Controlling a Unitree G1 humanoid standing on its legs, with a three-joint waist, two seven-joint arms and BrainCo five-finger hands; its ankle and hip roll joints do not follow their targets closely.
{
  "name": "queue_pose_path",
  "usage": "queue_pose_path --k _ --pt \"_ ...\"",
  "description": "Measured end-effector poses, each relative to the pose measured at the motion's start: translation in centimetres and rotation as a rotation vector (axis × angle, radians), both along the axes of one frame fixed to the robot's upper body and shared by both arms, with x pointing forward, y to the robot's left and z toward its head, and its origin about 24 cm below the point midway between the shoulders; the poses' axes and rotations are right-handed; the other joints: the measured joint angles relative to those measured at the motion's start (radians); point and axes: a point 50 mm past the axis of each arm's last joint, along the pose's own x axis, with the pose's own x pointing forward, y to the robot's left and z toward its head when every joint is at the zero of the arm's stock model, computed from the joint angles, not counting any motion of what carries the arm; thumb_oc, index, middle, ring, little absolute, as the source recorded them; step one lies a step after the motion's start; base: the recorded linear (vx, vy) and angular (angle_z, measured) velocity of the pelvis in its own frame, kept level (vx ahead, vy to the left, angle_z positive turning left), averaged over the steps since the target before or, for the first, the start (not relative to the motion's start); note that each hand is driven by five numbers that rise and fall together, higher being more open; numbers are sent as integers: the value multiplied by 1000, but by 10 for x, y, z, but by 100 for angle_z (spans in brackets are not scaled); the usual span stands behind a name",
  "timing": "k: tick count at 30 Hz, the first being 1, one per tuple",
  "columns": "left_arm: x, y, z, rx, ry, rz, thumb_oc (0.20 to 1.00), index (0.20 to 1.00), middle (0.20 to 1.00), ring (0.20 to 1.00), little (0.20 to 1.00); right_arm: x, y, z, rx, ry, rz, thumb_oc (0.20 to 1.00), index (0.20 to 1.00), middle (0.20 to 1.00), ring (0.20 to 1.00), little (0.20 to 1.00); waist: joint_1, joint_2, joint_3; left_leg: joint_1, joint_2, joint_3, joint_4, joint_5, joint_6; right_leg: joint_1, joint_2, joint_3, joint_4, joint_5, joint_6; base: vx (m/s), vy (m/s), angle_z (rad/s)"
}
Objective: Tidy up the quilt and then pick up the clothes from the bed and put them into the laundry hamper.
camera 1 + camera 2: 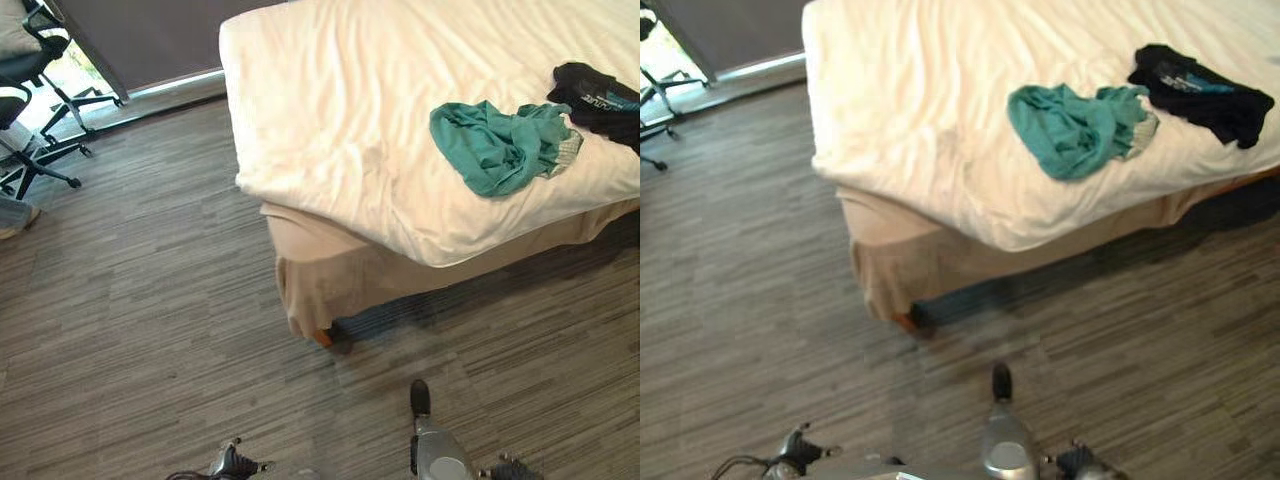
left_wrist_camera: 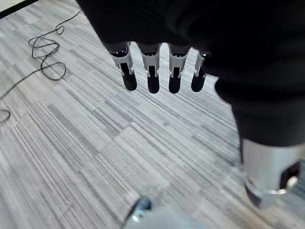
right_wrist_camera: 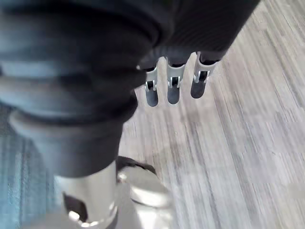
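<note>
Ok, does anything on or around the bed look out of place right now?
Yes: two garments lie crumpled on the cream quilt near the bed's edge, a teal one and a black one beside it. The quilt is wrinkled and hangs unevenly over the near corner. Both hands, left and right, hang open over the floor.

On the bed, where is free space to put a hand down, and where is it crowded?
The white quilt is bare between the bed's corner nearest the office chair and the teal garment. It is crowded toward the other side, where the teal garment touches the black garment. Both hands, left and right, hang open above the floor.
</note>
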Motion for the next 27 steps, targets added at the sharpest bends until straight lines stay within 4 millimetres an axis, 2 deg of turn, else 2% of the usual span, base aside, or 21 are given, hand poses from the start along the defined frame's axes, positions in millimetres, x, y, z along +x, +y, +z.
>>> queue_pose_path --k 1,2,3,4,5,7,9,10,13,14,15,16,17,18,19,20,21,23,25,26,27 --pt "3 -4 0 -17 -15 -1 1000 1000 1000 1000 1000 2 -1 1 -6 -9 3 1000 1000 1000 1000 1000 5 -20 11 -3 -3 4 -2 -5 -5 19 2 -3 -1 -14 -18 166 -114 30" --pt "14 -12 3 -43 -56 -36 1000 1000 1000 1000 1000 7 -7 4 -30 -23 15 1000 1000 1000 1000 1000 27 -43 12 -25 -66 -16 -54 -40 -25 39 1 9 -1 -41 -41 190 -87 -17" --pt "20 -13 4 -47 -76 -45 1000 1000 1000 1000 1000 11 -11 7 -52 -31 29 1000 1000 1000 1000 1000 41 -46 12 -25 -117 -63 -142 -46 -28 39 0 20 0 -45 -31 193 -61 -36" --pt "23 -14 6 -51 -91 -49 1000 1000 1000 1000 1000 14 -18 10 -75 -37 38 1000 1000 1000 1000 1000 45 -33 11 -35 -152 -81 -218 -39 -28 45 21 22 -1 -54 -30 266 -30 -33" --pt "24 -14 6 -55 -96 -48 1000 1000 1000 1000 1000 13 -20 10 -80 -30 38 1000 1000 1000 1000 1000 35 -9 11 -46 -160 -67 -294 5 8 72 62 2 -6 -61 -35 194 -2 -20" --pt "23 -12 6 -63 -96 -16 1000 1000 1000 1000 1000 5 -12 5 -62 2 37 1000 1000 1000 1000 1000 17 -5 8 -38 -158 -61 -317 40 25 112 93 -7 -6 -98 -45 156 -23 -9" --pt "22 -14 6 -87 -112 33 1000 1000 1000 1000 1000 -14 -10 0 -53 45 22 1000 1000 1000 1000 1000 11 2 -1 -24 -151 -69 -348 67 29 141 114 -17 -6 -116 -55 151 -15 4" --pt "32 -13 10 -106 -164 79 1000 1000 1000 1000 1000 -24 -7 -3 -44 68 16 1000 1000 1000 1000 1000 1 3 -3 -23 -139 -57 -357 84 27 142 125 -23 -6 -126 -53 103 10 17" --pt "44 -6 19 -120 -274 201 1000 1000 1000 1000 1000 -32 -5 -5 -38 85 9 1000 1000 1000 1000 1000 -6 20 -7 -1 -122 -50 -387 114 36 139 138 -21 1 -120 -59 48 7 5" --pt "70 3 44 -142 -459 248 1000 1000 1000 1000 1000 -33 -3 -5 -38 75 10 1000 1000 1000 1000 1000 -6 25 -4 8 -122 -50 -395 124 37 137 140 -25 1 -120 -58 17 -9 13" --pt "81 8 58 -132 -555 244 1000 1000 1000 1000 1000 -34 -2 -5 -37 67 11 1000 1000 1000 1000 1000 -1 23 1 6 -126 -49 -395 119 42 137 138 -27 1 -122 -55 26 -10 20" --pt "104 17 82 -107 -697 228 1000 1000 1000 1000 1000 -34 -1 -5 -38 57 10 1000 1000 1000 1000 1000 3 24 3 4 -131 -50 -395 112 54 137 133 -28 1 -125 -49 15 -16 15" --pt "125 41 126 -34 -913 224 1000 1000 1000 1000 1000 -34 3 -6 -32 37 10 1000 1000 1000 1000 1000 9 26 4 4 -132 -53 -396 87 59 136 133 -27 0 -131 -35 -12 -19 10" --pt "132 51 145 7 -1012 231 1000 1000 1000 1000 1000 -35 4 -6 -31 36 8 1000 1000 1000 1000 1000 17 35 8 5 -130 -60 -396 68 65 137 134 -28 0 -137 -27 -77 -22 8" --pt "152 71 187 92 -1182 252 1000 1000 1000 1000 1000 -38 4 -6 -27 37 7 1000 1000 1000 1000 1000 16 54 16 -7 -131 -70 -398 41 68 121 132 -29 5 -136 -22 -100 -18 8" --pt "170 86 239 199 -1362 212 1000 1000 1000 1000 1000 -37 4 -6 -21 30 12 1000 1000 1000 1000 1000 23 60 19 -57 -141 -71 -402 30 68 60 120 -28 38 -135 -19 -114 -7 6" --pt "181 93 273 260 -1468 178 1000 1000 1000 1000 1000 -37 2 -6 -26 32 11 1000 1000 1000 1000 1000 22 69 31 -80 -150 -68 -402 33 69 29 109 -26 43 -128 -10 -74 -7 0" --pt "193 88 297 315 -1524 100 1000 1000 1000 1000 1000 -41 -2 -5 -29 52 11 1000 1000 1000 1000 1000 20 76 39 -99 -158 -54 -402 41 73 5 100 -20 48 -123 -2 -75 10 -9" --pt "210 72 324 363 -1582 -25 1000 1000 1000 1000 1000 -40 -7 -4 -30 51 16 1000 1000 1000 1000 1000 5 68 57 -123 -167 -41 -399 48 82 -34 91 -6 58 -118 6 -91 29 -18" --pt "222 59 344 398 -1612 -120 1000 1000 1000 1000 1000 -33 -7 -3 -33 39 20 1000 1000 1000 1000 1000 -7 56 77 -144 -169 -31 -399 53 89 -62 88 4 70 -116 9 -58 32 -20" --pt "228 52 351 420 -1619 -167 1000 1000 1000 1000 1000 -27 -7 -2 -32 26 23 1000 1000 1000 1000 1000 -9 48 89 -152 -170 -21 -396 57 91 -77 87 11 76 -113 12 -80 43 -29"
